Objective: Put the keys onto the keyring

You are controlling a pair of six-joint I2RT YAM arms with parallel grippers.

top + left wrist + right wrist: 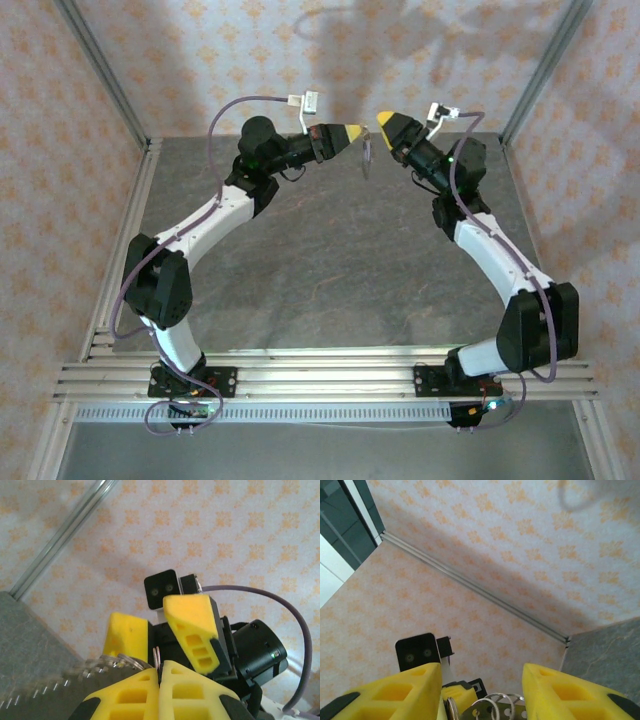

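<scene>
Keyring (pixel 367 157): held aloft over the desk's (pixel 330 270) far edge, pinched in clenched left jaws, apparently steadied for threading; right jaws parted close opposite, seemingly ready to work it.

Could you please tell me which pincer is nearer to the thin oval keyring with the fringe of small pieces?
Left. The left pincer is shut on the thin oval keyring, pinching its edge. The right pincer stands open facing it, a finger on either side; contact is unclear.
</scene>
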